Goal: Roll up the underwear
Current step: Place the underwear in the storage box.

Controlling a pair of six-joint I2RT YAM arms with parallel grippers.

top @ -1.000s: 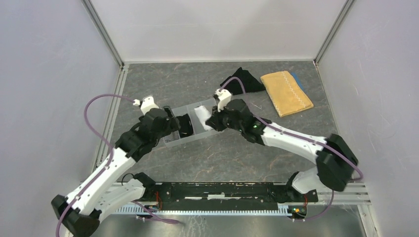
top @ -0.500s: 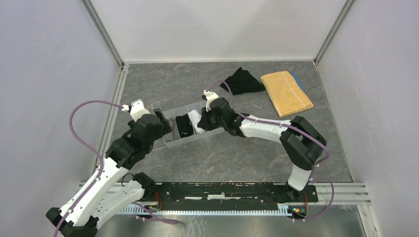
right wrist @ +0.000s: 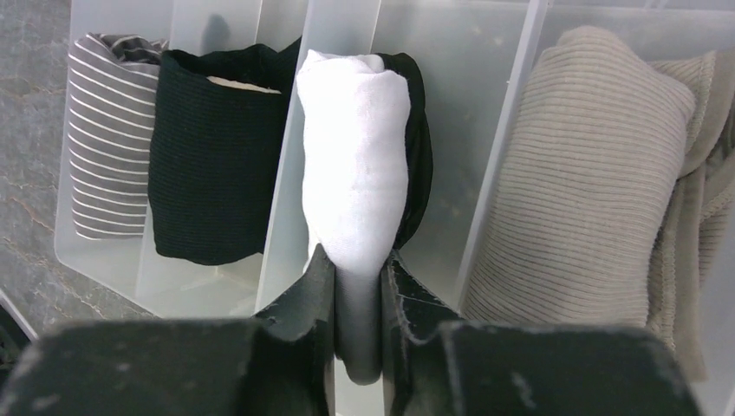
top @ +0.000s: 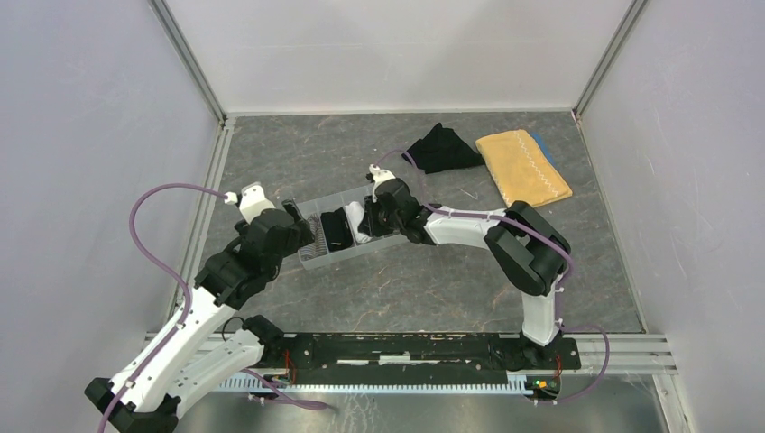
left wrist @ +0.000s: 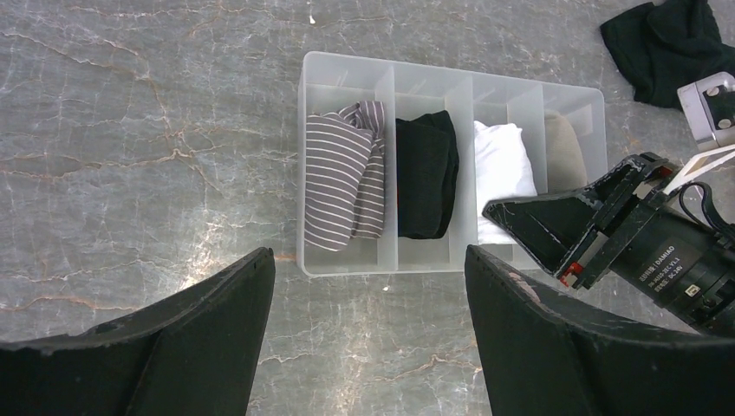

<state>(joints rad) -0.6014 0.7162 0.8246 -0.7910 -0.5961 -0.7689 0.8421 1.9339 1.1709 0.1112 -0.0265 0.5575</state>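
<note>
Here, the right arm (top: 505, 236) folds sharply at its elbow and sends its forearm leftward, low over the table (top: 424, 280), to the right part of the clear divided tray (top: 345, 259); the right gripper (right wrist: 357, 312) has its fingers drawn narrow, pinching the near end of the white roll (right wrist: 355, 147), which lies lengthwise in the third compartment from the left; a dark edge of cloth shows just behind that roll in the same compartment. The left arm (top: 203, 307) stretches diagonally from its base towards the tray's left end, wrist raised and camera looking straight down; the left gripper (left wrist: 368, 347) hangs by the tray's left end with its fingers spread wide, holding nothing and touching nothing. The striped roll (left wrist: 338, 191) fills the leftmost compartment; the black roll (left wrist: 425, 178) lies in the second, just beside it; the beige roll (right wrist: 581, 191) occupies the rightmost, across a divider from the white one. A loose black garment (top: 442, 149) lies crumpled on the table beyond the tray, well apart from both grippers; the mustard-yellow towel (top: 523, 167) lies folded just to its right.
</note>
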